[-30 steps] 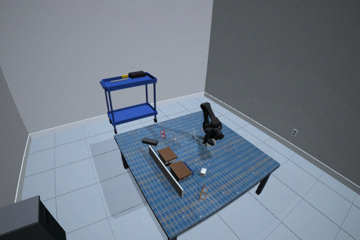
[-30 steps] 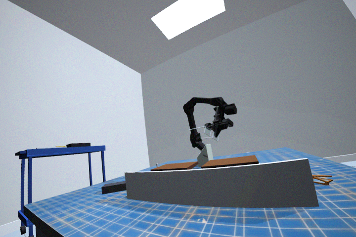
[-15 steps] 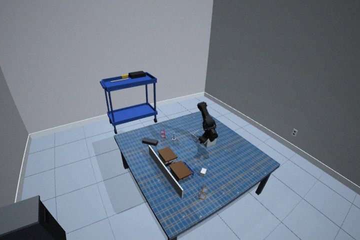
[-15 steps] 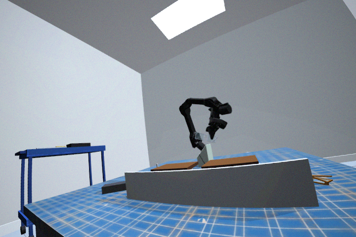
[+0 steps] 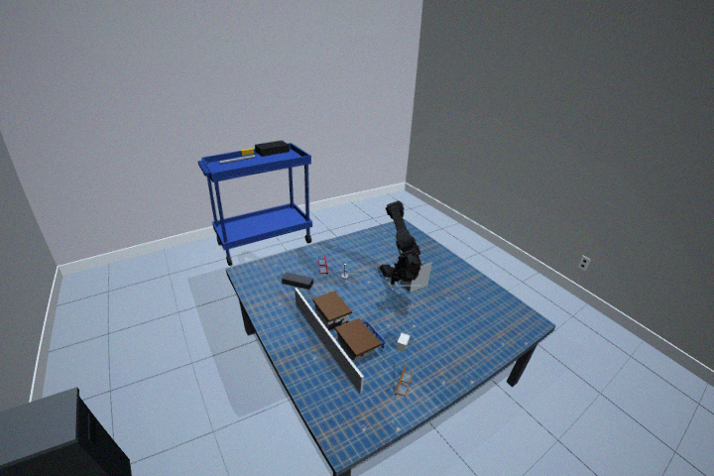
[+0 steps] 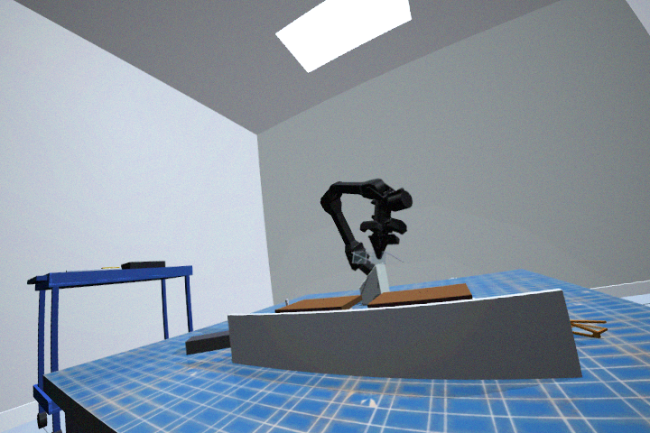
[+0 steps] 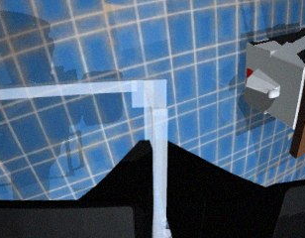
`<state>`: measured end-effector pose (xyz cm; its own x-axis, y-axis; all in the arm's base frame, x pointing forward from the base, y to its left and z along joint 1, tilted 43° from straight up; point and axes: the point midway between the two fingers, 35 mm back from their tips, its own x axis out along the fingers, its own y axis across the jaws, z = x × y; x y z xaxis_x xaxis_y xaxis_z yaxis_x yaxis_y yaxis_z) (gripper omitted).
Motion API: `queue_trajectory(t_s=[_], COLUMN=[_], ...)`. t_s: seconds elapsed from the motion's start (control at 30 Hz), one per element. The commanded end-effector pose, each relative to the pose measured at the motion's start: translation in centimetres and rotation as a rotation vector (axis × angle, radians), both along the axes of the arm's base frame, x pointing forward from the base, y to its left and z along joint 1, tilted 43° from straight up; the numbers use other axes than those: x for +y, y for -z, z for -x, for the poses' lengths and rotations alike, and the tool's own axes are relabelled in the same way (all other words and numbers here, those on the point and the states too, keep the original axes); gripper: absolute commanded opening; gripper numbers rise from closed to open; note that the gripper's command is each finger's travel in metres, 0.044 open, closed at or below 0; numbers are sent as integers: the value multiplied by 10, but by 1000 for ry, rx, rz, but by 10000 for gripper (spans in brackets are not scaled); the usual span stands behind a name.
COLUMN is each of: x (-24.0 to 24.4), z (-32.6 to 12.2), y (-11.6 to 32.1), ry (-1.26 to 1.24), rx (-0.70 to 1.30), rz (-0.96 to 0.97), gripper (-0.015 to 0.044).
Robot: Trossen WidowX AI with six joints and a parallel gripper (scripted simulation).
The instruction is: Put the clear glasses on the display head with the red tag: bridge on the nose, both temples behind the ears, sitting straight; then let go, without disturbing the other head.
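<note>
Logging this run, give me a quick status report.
Hand shut on clear glasses, aloft. Red-tagged display head bare; glasses not seated. Nothing seen between them in wrist view.

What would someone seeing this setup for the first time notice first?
Probably the black arm, reaching over the blue checked table with its gripper shut on the clear glasses. Next, the bright blue cart beyond the table, and the long low wall standing on the tabletop beside two brown boards.
</note>
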<state>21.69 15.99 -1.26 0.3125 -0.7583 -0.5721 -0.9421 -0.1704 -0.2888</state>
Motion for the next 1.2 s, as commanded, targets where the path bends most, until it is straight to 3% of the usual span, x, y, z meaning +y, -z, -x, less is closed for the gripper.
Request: queue_trajectory(t_s=[0.0,1.17], x=[-8,-72], z=[-4,-34], y=[-3,-25], ry=[122,1147], rx=[-119,-1161], rz=[-66,-456], gripper=[0,0])
